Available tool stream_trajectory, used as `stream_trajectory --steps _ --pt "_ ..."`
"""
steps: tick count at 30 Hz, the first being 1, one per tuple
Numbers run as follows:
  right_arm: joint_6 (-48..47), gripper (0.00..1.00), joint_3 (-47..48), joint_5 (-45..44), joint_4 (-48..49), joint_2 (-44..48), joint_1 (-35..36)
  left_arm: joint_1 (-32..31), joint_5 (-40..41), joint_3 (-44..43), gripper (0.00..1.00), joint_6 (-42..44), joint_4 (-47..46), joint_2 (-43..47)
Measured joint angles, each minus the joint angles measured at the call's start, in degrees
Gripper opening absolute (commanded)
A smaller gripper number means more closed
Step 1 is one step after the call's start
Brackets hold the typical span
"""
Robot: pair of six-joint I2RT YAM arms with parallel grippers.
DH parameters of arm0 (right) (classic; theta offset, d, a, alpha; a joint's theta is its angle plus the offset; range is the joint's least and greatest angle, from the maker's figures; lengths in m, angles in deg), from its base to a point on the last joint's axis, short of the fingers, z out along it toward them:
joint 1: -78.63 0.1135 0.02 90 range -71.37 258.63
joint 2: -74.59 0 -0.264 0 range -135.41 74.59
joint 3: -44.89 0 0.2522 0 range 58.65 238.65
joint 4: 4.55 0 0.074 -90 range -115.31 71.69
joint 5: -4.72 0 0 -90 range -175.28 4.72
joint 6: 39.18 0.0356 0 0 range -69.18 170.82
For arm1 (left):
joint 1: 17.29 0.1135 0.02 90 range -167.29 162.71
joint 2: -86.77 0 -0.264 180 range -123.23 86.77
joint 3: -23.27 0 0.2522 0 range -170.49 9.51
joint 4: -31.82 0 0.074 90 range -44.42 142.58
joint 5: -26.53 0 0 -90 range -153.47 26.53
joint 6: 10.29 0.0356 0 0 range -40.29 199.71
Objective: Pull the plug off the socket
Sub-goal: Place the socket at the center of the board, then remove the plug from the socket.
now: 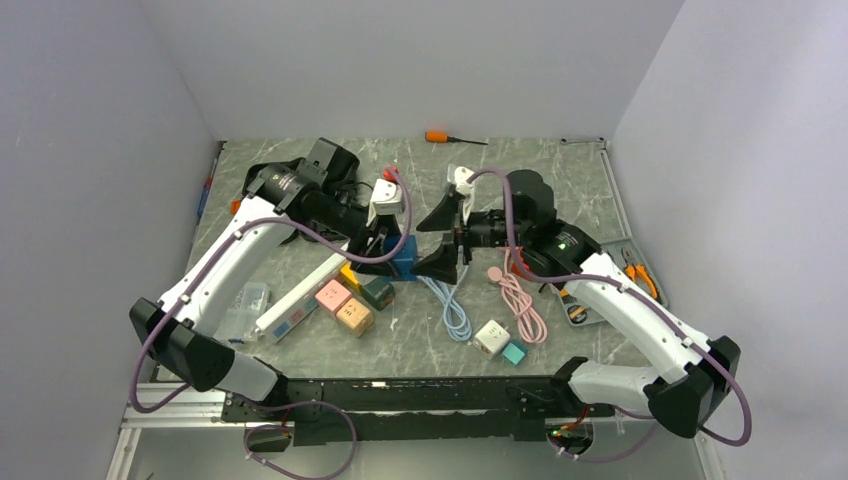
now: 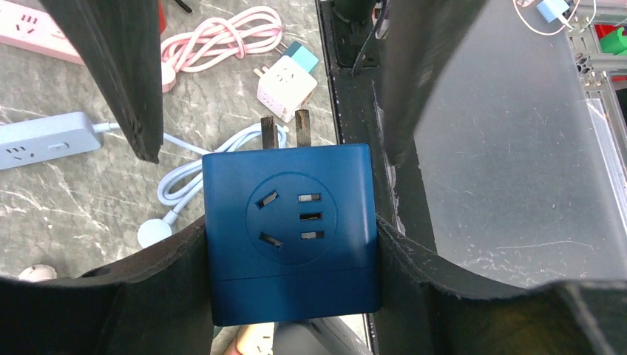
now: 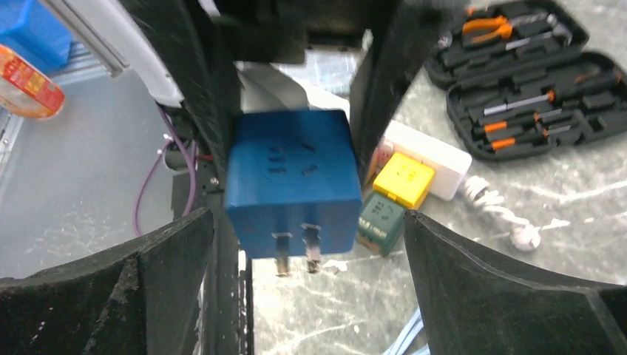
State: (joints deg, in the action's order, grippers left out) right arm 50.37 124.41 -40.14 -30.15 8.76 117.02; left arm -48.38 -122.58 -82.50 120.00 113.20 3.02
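Note:
A dark blue cube plug hangs above the table, clamped at its sides by my left gripper. Its two metal prongs stick out bare, inside nothing. From above, the blue plug sits between the two arms. My right gripper stands wide open just in front of the prongs, with its fingers on either side of the plug and not touching it. A light blue socket strip lies on the table with its coiled cable, apart from the plug.
A white strip with pink, tan, yellow and green cubes lies at the left. A pink cable, a white cube adapter and a teal one lie near the front. An open tool case sits at the right, an orange screwdriver at the back.

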Motion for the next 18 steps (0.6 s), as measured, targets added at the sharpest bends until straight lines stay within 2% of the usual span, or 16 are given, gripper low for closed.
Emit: stream_trajectory --steps 4,12,15,18 --pt "-2.29 1.00 -0.02 -1.84 -3.56 -1.66 1.53 0.00 -0.13 0.15 0.00 0.28 0.00 2.03" --pt "-4.55 0.98 1.38 -1.79 -4.63 -4.57 4.31 0.00 -0.52 0.15 0.00 1.09 0.85 2.58" --pt "-5.25 0.89 3.06 -1.99 -5.62 -7.43 6.10 0.00 -0.57 0.15 0.00 1.14 0.96 2.58" --pt "-5.75 0.69 4.15 -2.29 -7.32 -9.03 7.15 0.17 -0.57 0.13 0.00 1.40 1.60 2.58"
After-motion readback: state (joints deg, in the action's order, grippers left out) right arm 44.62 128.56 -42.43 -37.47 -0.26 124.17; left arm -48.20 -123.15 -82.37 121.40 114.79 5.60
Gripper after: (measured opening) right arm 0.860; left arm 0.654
